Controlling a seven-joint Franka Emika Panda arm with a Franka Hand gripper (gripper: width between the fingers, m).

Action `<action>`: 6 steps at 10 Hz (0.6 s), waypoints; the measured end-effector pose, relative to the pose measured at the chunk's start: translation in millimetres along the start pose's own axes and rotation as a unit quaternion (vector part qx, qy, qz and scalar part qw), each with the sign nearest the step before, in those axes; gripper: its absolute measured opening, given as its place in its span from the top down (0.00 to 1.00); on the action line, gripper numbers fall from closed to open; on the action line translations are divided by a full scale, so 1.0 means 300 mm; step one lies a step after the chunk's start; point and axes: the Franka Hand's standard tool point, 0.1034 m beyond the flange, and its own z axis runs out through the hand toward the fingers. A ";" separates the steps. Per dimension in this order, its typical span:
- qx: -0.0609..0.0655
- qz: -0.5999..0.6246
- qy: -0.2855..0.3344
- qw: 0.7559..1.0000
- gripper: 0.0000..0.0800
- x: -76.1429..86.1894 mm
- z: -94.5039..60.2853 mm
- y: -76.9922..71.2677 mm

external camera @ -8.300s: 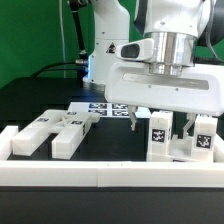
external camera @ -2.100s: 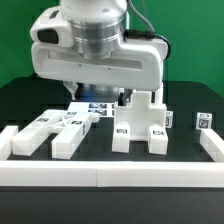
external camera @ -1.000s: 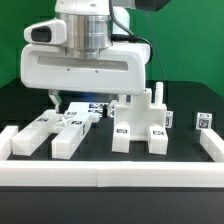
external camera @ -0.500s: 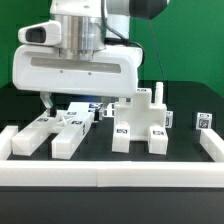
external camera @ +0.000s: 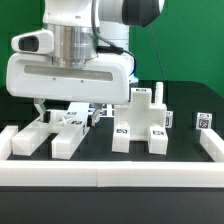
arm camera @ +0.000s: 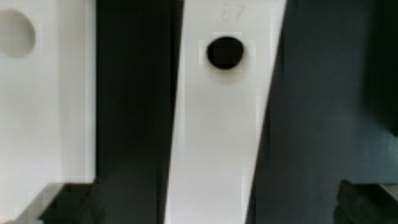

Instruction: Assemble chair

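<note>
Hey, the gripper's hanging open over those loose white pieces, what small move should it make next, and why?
Probably lower straight down, then close. The gripper stands open above the loose white pieces, and the wrist view shows one long white piece with a dark hole lying right under it, not yet gripped.
</note>
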 end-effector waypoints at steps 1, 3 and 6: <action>0.000 0.000 0.000 1.000 0.19 0.000 0.000 0.000; 0.000 0.000 -0.001 1.000 0.19 -0.001 0.002 0.000; 0.011 0.018 -0.009 1.000 0.19 -0.017 0.030 0.024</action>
